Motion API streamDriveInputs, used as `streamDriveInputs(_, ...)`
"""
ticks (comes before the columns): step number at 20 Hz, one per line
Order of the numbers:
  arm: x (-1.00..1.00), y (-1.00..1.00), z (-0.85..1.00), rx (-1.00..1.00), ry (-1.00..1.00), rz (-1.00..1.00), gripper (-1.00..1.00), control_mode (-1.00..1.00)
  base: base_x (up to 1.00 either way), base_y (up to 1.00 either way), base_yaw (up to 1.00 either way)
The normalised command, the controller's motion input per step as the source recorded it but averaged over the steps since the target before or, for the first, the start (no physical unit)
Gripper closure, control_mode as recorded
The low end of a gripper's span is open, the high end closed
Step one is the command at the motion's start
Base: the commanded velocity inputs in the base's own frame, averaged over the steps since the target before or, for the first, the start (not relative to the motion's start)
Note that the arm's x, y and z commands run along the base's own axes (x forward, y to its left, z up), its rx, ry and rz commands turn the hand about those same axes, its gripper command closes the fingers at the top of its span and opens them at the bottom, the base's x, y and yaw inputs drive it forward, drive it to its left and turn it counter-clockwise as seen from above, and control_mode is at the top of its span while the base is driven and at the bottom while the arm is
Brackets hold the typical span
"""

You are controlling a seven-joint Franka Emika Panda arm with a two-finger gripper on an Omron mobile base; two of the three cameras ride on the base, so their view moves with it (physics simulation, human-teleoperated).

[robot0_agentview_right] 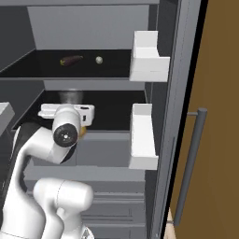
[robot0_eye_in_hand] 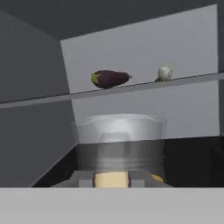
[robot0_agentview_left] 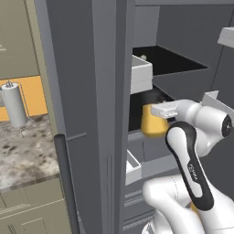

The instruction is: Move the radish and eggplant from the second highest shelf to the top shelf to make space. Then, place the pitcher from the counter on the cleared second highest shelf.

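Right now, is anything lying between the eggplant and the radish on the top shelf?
No. In the right base view the eggplant and radish lie apart on the top shelf, bare black panel between.

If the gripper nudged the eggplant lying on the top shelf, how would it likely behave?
The eggplant lies on its side on the top shelf, rounded and elongated, so a sideways nudge would probably roll it. It looks small, probably light. Its glossy skin might slip between the fingers. The radish beside it could get bumped.

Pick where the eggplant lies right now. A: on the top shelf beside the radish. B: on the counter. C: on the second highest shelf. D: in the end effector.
A: the eggplant lies on the top shelf, a short gap left of the pale radish.
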Motion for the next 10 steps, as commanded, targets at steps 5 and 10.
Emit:
streamDriveInputs(5,0.29,0.01,-0.16,0.03,-0.06,0.0,1.0,-1.0,0.0,0.0,0.0)
streamDriveInputs(10,0.34,0.05,-0.08,0.0,-0.01,0.0,1.0,-1.0,0.0,0.0,0.0)
